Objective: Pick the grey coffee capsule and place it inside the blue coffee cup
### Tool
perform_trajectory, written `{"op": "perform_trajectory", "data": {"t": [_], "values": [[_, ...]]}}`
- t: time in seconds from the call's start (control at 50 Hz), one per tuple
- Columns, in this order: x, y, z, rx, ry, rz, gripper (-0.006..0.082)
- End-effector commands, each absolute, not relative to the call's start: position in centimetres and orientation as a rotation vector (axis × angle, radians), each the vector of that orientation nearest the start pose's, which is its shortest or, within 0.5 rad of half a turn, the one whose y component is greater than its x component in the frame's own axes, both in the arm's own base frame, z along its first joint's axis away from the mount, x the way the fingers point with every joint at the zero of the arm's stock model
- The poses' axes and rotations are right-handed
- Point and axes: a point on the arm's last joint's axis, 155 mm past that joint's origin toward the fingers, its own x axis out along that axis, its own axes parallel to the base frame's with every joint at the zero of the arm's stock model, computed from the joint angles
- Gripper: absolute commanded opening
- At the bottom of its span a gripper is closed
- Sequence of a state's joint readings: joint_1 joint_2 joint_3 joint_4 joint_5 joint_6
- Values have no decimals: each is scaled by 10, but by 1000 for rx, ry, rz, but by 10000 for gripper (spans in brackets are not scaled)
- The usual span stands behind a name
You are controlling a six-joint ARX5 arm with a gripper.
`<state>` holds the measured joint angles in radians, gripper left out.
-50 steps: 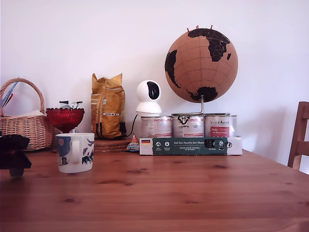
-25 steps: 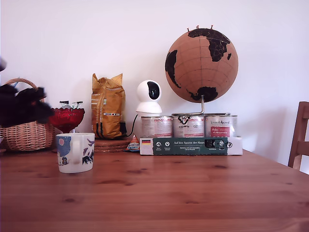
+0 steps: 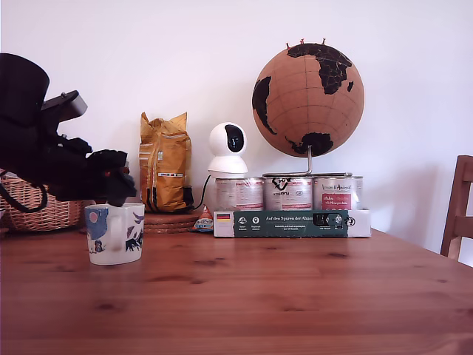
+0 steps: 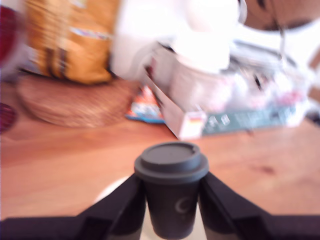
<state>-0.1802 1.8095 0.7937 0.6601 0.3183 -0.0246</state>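
Observation:
The blue coffee cup point(image 3: 114, 234), a white mug with blue and navy patches, stands on the wooden table at the exterior view's left. My gripper point(image 3: 113, 186) hangs directly over its rim, the black arm reaching in from the left. In the wrist view the gripper point(image 4: 171, 192) is shut on the grey coffee capsule point(image 4: 171, 200), a dark tapered pod with its wide flat rim facing the camera, clamped between both black fingers point(image 4: 122, 207). A pale curve of the cup's rim point(image 4: 111, 188) shows just beneath. In the exterior view the capsule cannot be made out against the black gripper.
Behind the cup are a wicker basket point(image 3: 46, 211), a yellow bag point(image 3: 165, 170) on a woven mat point(image 3: 171, 220), a white camera point(image 3: 227, 149), tins point(image 3: 288, 194) on a green box point(image 3: 292, 223) and a cork globe point(image 3: 308, 100). A chair point(image 3: 460, 211) stands at the right edge.
The gripper has risen from table level at the far left, passed in front of the basket, and moved right until it hangs over the cup. The cup has not moved.

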Motion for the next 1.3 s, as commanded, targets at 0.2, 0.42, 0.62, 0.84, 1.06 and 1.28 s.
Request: {"op": "perform_trajectory", "data": {"t": [0.2, 0.42, 0.62, 0.84, 1.06, 1.28], "values": [[484, -131, 104, -32, 376, -418, 279], [485, -137, 102, -37, 434, -437, 375], [488, -143, 110, -44, 457, -466, 377], [488, -142, 145, -40, 399, -463, 195], [475, -128, 193, -8, 339, -437, -23], [452, -92, 210, 39, 391, -344, -23]]}}
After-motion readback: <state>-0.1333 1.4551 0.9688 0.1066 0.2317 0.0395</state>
